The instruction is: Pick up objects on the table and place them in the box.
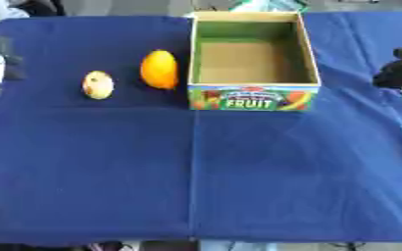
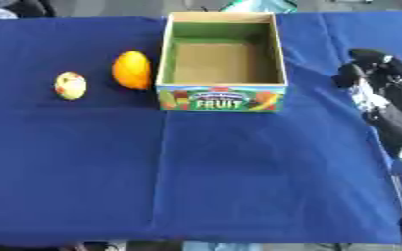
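An orange fruit lies on the blue cloth just left of the box. Further left lies a small yellowish egg with red marks. The cardboard box, green inside and marked FRUIT on its front, stands open at the back middle with nothing in it. My right hand shows as a dark shape at the right edge, level with the box and apart from it. A dark part of my left hand shows at the left edge, well left of the small egg. Neither hand touches anything.
The blue cloth covers the whole table, with a fold line running down its middle. My right arm runs along the table's right edge. Other things lie blurred beyond the far edge.
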